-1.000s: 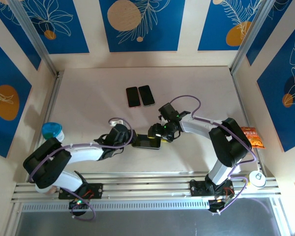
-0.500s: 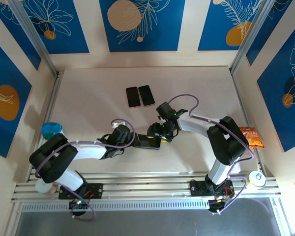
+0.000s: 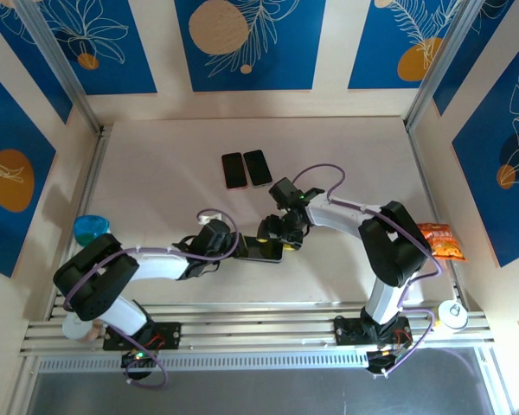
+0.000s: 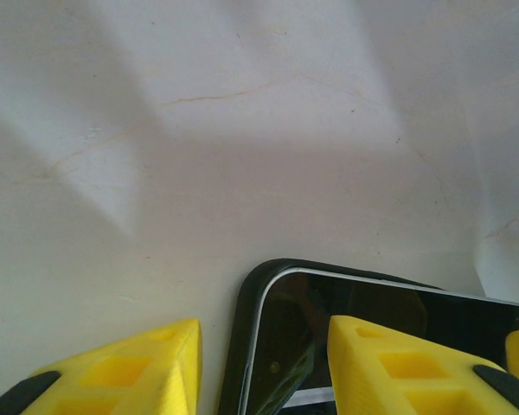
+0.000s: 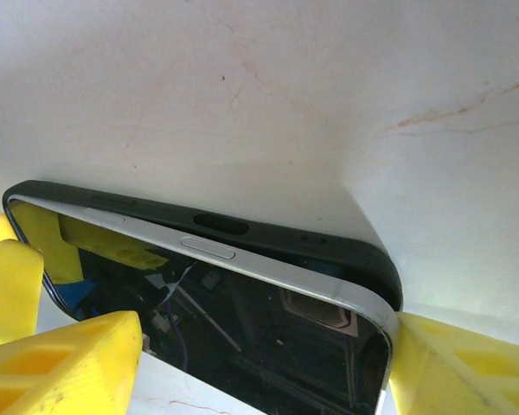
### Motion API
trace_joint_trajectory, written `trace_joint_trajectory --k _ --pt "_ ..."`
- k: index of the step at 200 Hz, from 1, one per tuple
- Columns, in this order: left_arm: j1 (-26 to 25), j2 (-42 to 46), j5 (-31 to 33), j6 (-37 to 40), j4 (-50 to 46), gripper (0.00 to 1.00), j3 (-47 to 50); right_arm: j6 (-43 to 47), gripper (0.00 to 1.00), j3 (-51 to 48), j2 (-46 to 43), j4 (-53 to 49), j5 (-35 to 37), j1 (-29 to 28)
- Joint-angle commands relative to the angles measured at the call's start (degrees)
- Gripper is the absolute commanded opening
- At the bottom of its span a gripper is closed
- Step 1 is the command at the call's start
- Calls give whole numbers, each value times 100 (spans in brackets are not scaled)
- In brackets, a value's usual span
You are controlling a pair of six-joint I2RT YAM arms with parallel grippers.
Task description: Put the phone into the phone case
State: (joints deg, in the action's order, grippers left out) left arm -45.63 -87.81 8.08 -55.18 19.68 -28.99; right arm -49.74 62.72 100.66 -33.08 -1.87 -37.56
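Right pincer nudged left; it and left pincer, wide, crowd the phone.

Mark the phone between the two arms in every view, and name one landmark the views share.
Top external: phone lies flat just below the picture's centre.
Left wrist: phone sits at the bottom right, with its rounded corner toward the middle.
Right wrist: phone runs across the lower half, slanting down to the right.
Shared landmark: the white table beneath it.
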Motion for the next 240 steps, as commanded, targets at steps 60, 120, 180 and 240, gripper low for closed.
trace_joint_trajectory --k 60,120,180,240 --pt "-342 -334 -502 -224 404 43 -194 -310 76 345 222 -411 107 -169" --pt "-401 -535 -378 -259 82 43 -520 -42 78 237 5 -423 -194 144" --pt "-534 -911 -85 -462 -89 43 -781 423 82 285 -4 -500 -542 655" --pt "-579 -516 336 -164 -484 43 -813 420 83 144 -225 -221 -455 724"
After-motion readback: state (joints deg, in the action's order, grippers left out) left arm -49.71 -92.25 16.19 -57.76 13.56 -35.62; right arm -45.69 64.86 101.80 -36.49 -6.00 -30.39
